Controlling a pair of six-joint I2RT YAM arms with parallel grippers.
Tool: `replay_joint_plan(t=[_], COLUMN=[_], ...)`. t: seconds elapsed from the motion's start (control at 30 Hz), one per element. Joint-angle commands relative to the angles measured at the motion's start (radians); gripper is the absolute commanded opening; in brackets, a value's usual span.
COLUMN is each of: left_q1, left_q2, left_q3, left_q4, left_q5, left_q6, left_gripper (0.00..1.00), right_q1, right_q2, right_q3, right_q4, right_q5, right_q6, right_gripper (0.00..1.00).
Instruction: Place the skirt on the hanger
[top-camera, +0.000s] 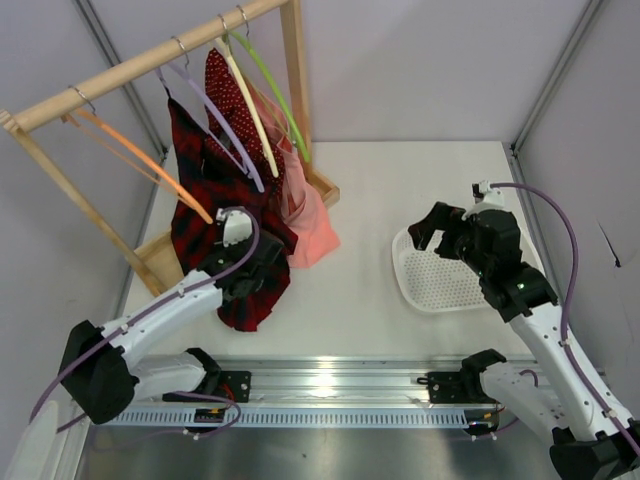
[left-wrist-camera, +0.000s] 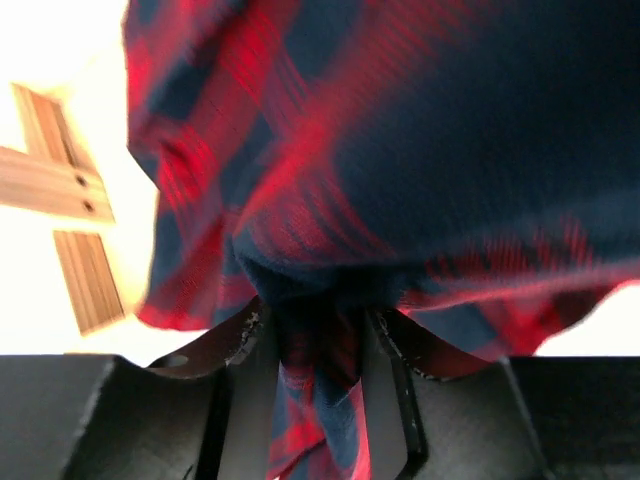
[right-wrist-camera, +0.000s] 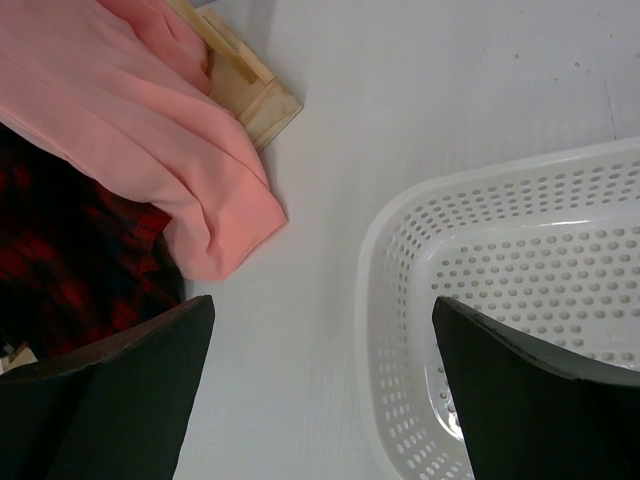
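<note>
Now, left gripper (left-wrist-camera: 318, 340) pinching blurred skirt (left-wrist-camera: 400, 150) fold, hanger (top-camera: 220, 122) seemingly part-hidden behind plaid, right gripper (right-wrist-camera: 322, 310) spread wide by cropped basket (right-wrist-camera: 375, 250).

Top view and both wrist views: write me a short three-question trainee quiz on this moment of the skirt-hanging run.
1. True or false: the left tool is closed on a fold of the plaid skirt.
2. Which thing is the open right tool nearest to? A) white basket B) green hanger C) pink garment
3. Fill in: on the wooden rail, the lavender hanger hangs between the orange hanger and the ___ one.

Key: 1 true; 2 A; 3 cream.
</note>
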Motion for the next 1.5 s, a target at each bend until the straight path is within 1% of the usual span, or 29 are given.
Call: replay_joint_plan(t=[0.0, 0.03, 0.13, 0.23, 0.33, 0.4, 0.43, 0.47, 0.5, 0.53, 0.57, 0.6, 0.63, 0.7, 0.73, 0.77, 0.8, 0.83, 0.87, 0.9, 0.93, 0.97, 1.03, 1.13, 1.2, 1.27, 1.37, 1.47], left_q1=[0.116, 0.168, 0.242, 0.246, 0.231, 0.21, 0.178, 0.158, 0.13, 0.061, 0.023, -0.02, -0.099, -0.174, -0.239, -0.267, -0.296, -0.35, -0.373, -0.411, -0.427, -0.432, -0.433, -0.421, -0.415, -0.41, -0.407, -0.402], left_q2=[-0.048, -0.049, -0.04, -0.04, -0.063, -0.112, -0.132, -0.173, -0.192, -0.21, -0.226, -0.255, -0.267, -0.305, -0.318, -0.33, -0.341, -0.362, -0.37, -0.377, -0.391, -0.399, -0.426, -0.443, -0.45, -0.447, -0.457, -0.485], left_q3=[0.016, 0.022, 0.05, 0.062, 0.044, 0.021, 0.015, 0.013, 0.01, 0.015, 0.022, 0.039, 0.049, 0.065, 0.072, 0.07, 0.067, 0.061, 0.049, 0.03, 0.021, 0.003, -0.026, -0.036, -0.039, -0.04, -0.057, -0.07], left_q4=[0.224, 0.24, 0.272, 0.306, 0.314, 0.306, 0.303, 0.282, 0.268, 0.251, 0.199, 0.173, 0.142, 0.066, 0.052, 0.046, 0.05, 0.065, 0.087, 0.14, 0.168, 0.194, 0.278, 0.324, 0.338, 0.331, 0.335, 0.334], left_q5=[-0.023, -0.013, 0.03, 0.091, 0.187, 0.237, 0.257, 0.27, 0.28, 0.273, 0.261, 0.253, 0.241, 0.24, 0.245, 0.28, 0.299, 0.317, 0.361, 0.371, 0.378, 0.407, 0.423, 0.363, 0.359, 0.348, 0.348, 0.34], left_q6=[0.184, 0.206, 0.246, 0.293, 0.306, 0.312, 0.317, 0.317, 0.318, 0.318, 0.301, 0.295, 0.284, 0.243, 0.231, 0.222, 0.218, 0.221, 0.246, 0.263, 0.278, 0.313, 0.335, 0.304, 0.281, 0.225, 0.194, 0.188], left_gripper=[0.39, 0.38, 0.38, 0.4, 0.46, 0.57, 0.62, 0.73, 0.78, 0.83, 0.89, 0.9, 0.91, 0.94, 0.95, 0.98, 0.99, 0.99, 0.99, 1.0, 0.99, 1.0, 0.99, 0.99, 0.99, 1.0, 1.0, 1.0], right_q1=[-0.004, -0.004, -0.004, -0.004, -0.004, -0.008, -0.012, -0.017, -0.02, -0.023, -0.026, -0.026, -0.029, -0.029, -0.029, -0.029, -0.029, -0.029, -0.029, -0.029, -0.029, -0.029, -0.029, -0.029, -0.029, -0.029, -0.029, -0.027], right_q2=[0.014, 0.016, 0.025, 0.029, 0.043, 0.055, 0.068, 0.077, 0.086, 0.095, 0.107, 0.111, 0.114, 0.105, 0.097, 0.079, 0.065, 0.051, 0.036, 0.007, -0.012, -0.03, -0.087, -0.165, -0.205, -0.253, -0.276, -0.265], right_q3=[-0.012, -0.013, -0.02, -0.023, -0.017, -0.001, 0.006, 0.026, 0.036, 0.046, 0.058, 0.077, 0.085, 0.1, 0.102, 0.102, 0.099, 0.092, 0.088, 0.085, 0.073, 0.065, 0.033, -0.001, -0.036, -0.067, -0.081, -0.075], right_q4=[0.045, 0.054, 0.065, 0.071, 0.065, 0.053, 0.033, 0.024, 0.015, -0.002, -0.013, -0.018, -0.024, -0.024, -0.022, -0.018, -0.013, -0.002, 0.001, 0.005, 0.01, 0.011, 0.012, -0.001, -0.001, -0.001, -0.005, -0.013], right_q5=[-0.023, -0.032, -0.042, -0.045, -0.031, -0.014, -0.009, -0.009, -0.009, 0.018, 0.023, 0.027, 0.029, 0.029, 0.037, 0.043, 0.047, 0.047, 0.049, 0.052, 0.052, 0.057, 0.064, 0.069, 0.069, 0.069, 0.058, 0.046], right_q6=[0.004, 0.006, 0.017, 0.014, 0.008, 0.011, 0.011, 0.014, 0.012, 0.014, 0.012, 0.014, 0.011, 0.001, -0.002, -0.002, -0.008, -0.014, -0.015, -0.015, -0.015, -0.017, -0.017, -0.012, -0.002, 0.021, 0.038, 0.034], right_gripper=[0.99, 0.99, 0.99, 0.99, 0.99, 0.99, 0.99, 0.99, 0.99, 0.99, 0.99, 1.0, 0.99, 0.99, 0.99, 0.99, 0.99, 0.99, 0.99, 0.99, 1.0, 0.99, 0.99, 1.0, 0.99, 0.99, 0.99, 0.99])
